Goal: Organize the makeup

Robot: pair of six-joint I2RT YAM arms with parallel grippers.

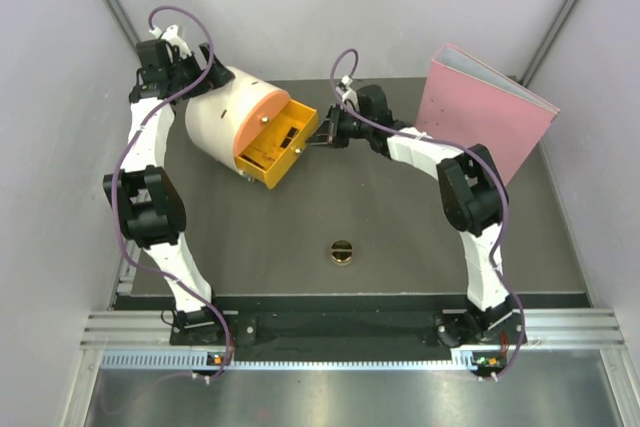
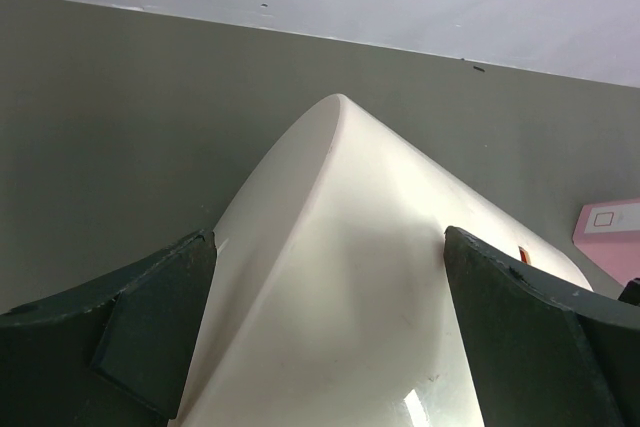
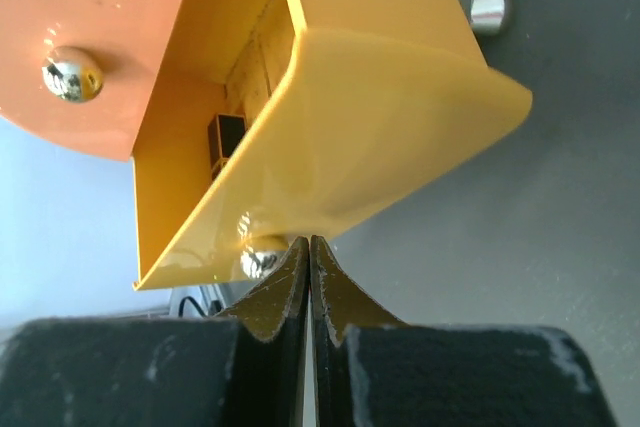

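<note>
Right hand (image 3: 310, 244) pinched shut at the open drawer (image 1: 272, 150)'s knob (image 3: 258, 259), left hand (image 2: 330, 242) splayed round the cream box (image 2: 340, 187), grip unclear; next, likely, release and fetch the gold compact (image 1: 342, 250) alone on the bench (image 1: 430, 247).

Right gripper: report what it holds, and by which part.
The right gripper is shut on nothing visible, its tips at the yellow drawer beside the knob.

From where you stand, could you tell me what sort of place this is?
Probably a robot test cell: a dark table boxed in by plain white panels, and two arms bolted to a metal rail at its near edge.
</note>
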